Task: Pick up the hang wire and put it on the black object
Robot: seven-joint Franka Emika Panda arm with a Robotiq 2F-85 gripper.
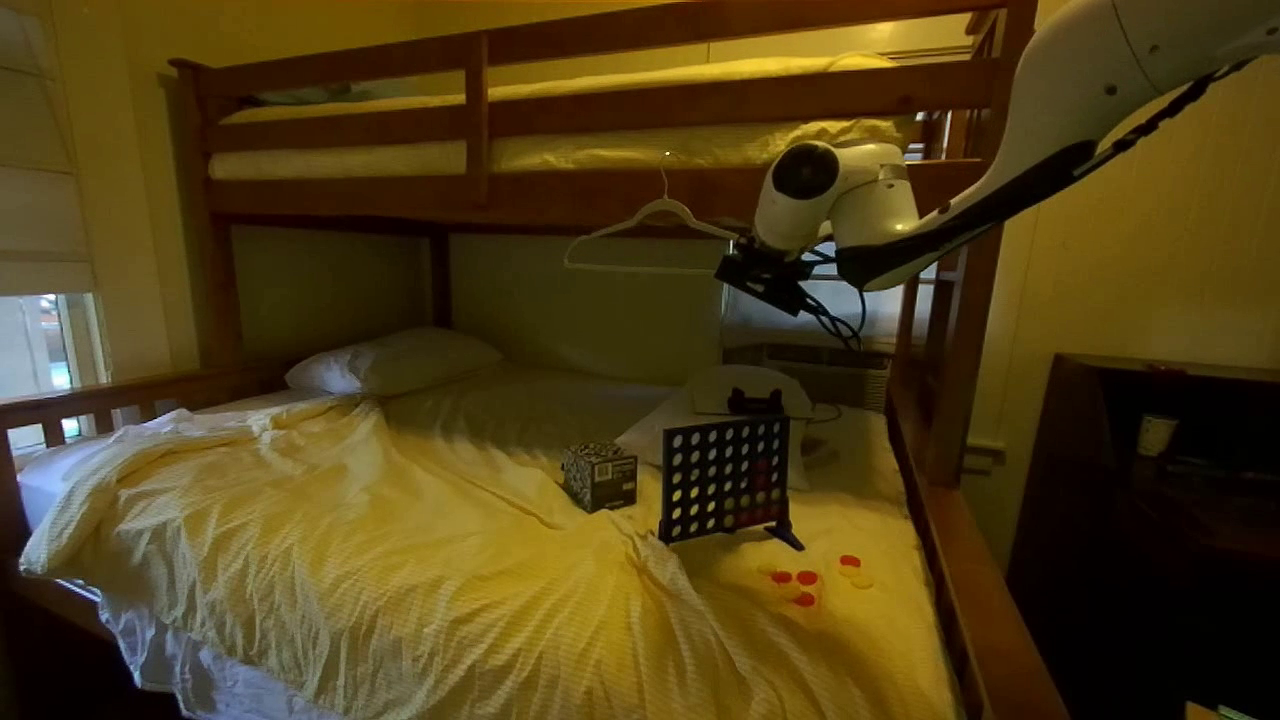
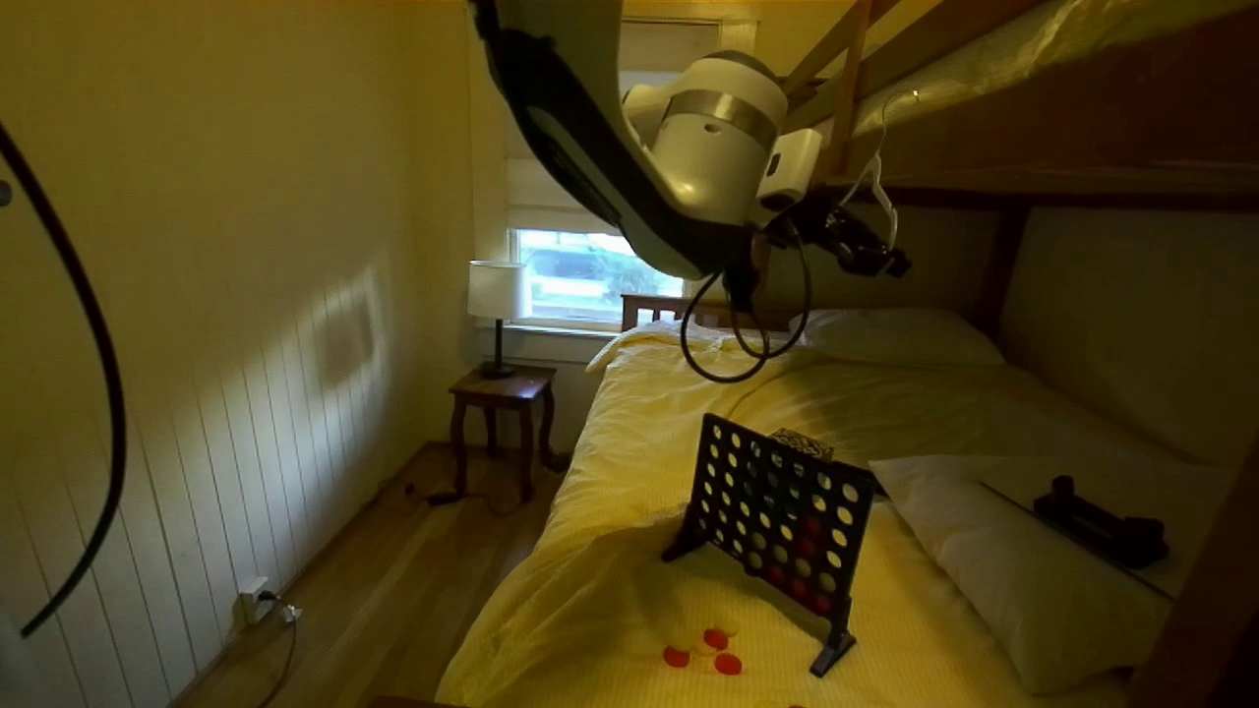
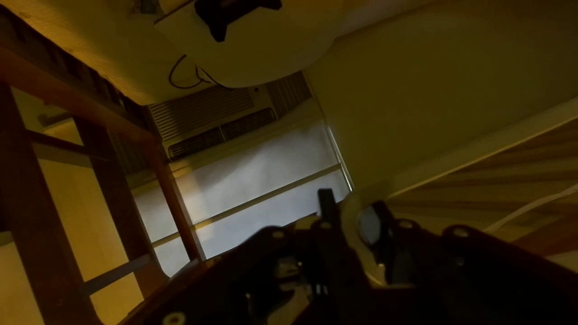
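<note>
You have the hang wire [image 1: 663, 206] up in the air, so the pick looks done. Your gripper [image 3: 355, 216] pinches it near one lower corner, its pale edge showing between the fingers in the wrist view; the rest sticks out free, hook upward. It hangs well above the black grid [image 1: 725, 478], apart from it, so the placing is left: bring it over the grid's top, lower it, let go. Held by one end and wider than the grid, it may well tip when you release.

Near the grid, with a gap between, sits a dark patterned box [image 1: 600, 477]; red discs [image 1: 807, 578] lie near the grid's feet, and a pillow [image 2: 1023, 580] beside it. Above the grid your wrist cable [image 2: 723, 380] loops down and could catch. The bunk rail [image 1: 560, 200] runs higher than the grid; its clearance from the hook is hard to judge.
</note>
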